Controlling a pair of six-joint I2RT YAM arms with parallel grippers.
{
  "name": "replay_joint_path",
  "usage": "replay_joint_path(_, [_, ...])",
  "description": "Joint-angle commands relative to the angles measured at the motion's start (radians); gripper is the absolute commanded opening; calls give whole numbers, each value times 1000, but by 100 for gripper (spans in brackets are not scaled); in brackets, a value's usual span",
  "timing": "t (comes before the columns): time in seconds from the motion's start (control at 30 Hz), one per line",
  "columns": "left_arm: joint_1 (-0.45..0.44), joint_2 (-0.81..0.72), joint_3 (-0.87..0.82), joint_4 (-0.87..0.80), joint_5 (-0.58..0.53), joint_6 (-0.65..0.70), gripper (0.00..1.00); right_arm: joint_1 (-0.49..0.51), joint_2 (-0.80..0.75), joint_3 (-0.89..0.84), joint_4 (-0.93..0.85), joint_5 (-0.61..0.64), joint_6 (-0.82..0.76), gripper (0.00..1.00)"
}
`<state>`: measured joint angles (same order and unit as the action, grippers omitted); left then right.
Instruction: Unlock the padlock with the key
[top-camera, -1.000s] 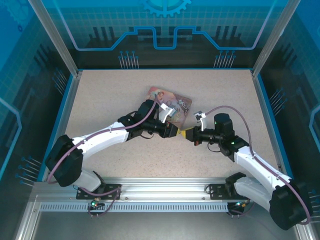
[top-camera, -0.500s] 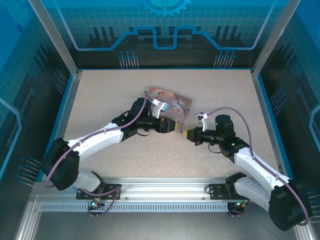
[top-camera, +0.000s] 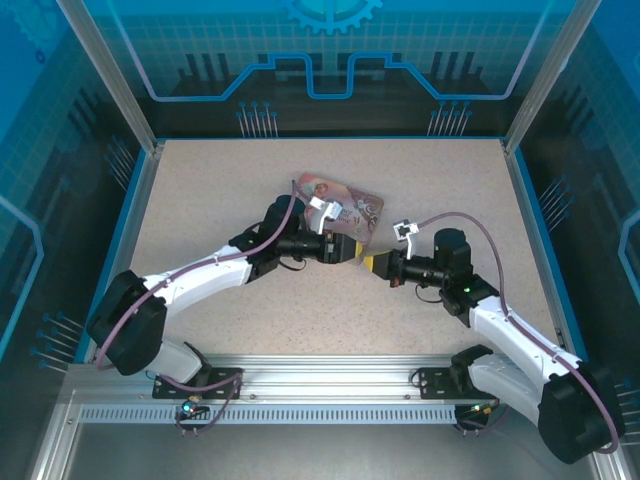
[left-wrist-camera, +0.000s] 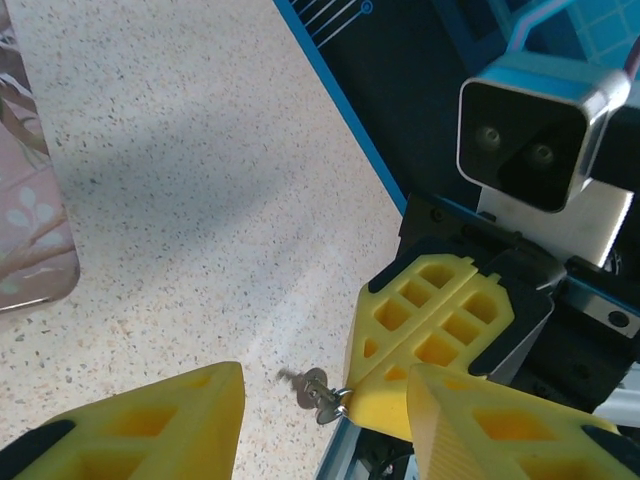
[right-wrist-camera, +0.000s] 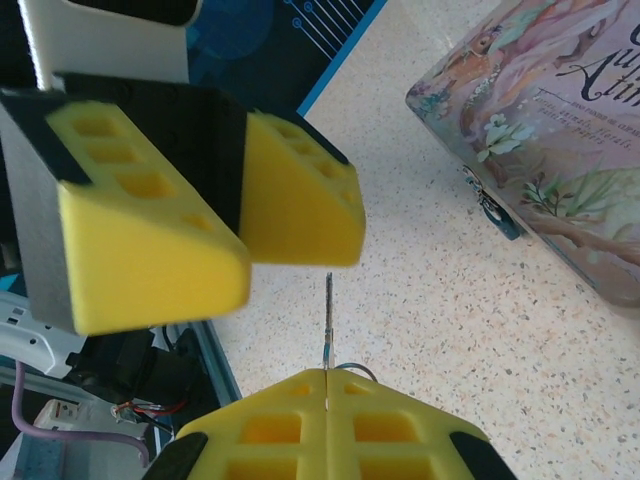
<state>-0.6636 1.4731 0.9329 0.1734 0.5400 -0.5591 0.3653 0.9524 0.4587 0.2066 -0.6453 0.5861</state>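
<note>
My right gripper (right-wrist-camera: 327, 376) (top-camera: 374, 263) is shut on the key (right-wrist-camera: 328, 305), whose thin blade sticks straight out from between its yellow pads. In the left wrist view the key (left-wrist-camera: 318, 392) and its small ring hang at the tip of the right gripper (left-wrist-camera: 372, 392). My left gripper (left-wrist-camera: 325, 400) (top-camera: 347, 248) is open, its fingers (right-wrist-camera: 300, 195) facing the key's tip with the key in front of the gap. The teal padlock (right-wrist-camera: 497, 215) hangs on the front side of the pink tin (right-wrist-camera: 560, 140), apart from both grippers.
The pink illustrated tin (top-camera: 340, 205) lies flat on the speckled table just behind the two grippers. A blue rim (top-camera: 130, 220) and see-through walls close in the table at the left, back and right.
The left arm has turned its wrist and shifted its gripper slightly back. The right gripper has stayed nearly in place with the key.
</note>
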Motion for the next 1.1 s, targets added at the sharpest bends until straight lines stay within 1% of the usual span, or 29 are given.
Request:
replay_joint_path(0.0, [-13, 21, 13, 36, 40, -12, 45, -6, -15, -2, 52, -25, 29, 0])
replay_joint_path(0.07, [-17, 27, 18, 39, 44, -15, 41, -6, -14, 1, 52, -23, 29, 0])
replay_joint_path(0.5, [-22, 21, 15, 57, 30, -17, 1, -2, 14, 16, 35, -49, 22, 0])
replay_joint_path(0.6, [-22, 4, 11, 50, 18, -9, 0, -7, 7, 18, 27, -52, 14, 0])
replay_joint_path(0.63, [-22, -2, 11, 46, 16, -5, 0, -12, 2, 17, 33, -58, 16, 4])
replay_joint_path(0.73, [-21, -30, 15, 30, 10, 12, 0, -43, -30, 0, 119, -87, 44, 25])
replay_joint_path(0.8, [-21, -51, 24, 11, 5, 30, 0, -69, -42, -14, 206, -111, 82, 33])
replay_joint_path(0.93, [-22, -78, 56, -20, 19, 55, 0, -74, -23, -14, 364, -163, 149, 45])
replay_joint_path(1.07, [-22, -93, 80, -19, 34, 59, 0, -52, -2, 11, 393, -174, 149, 50])
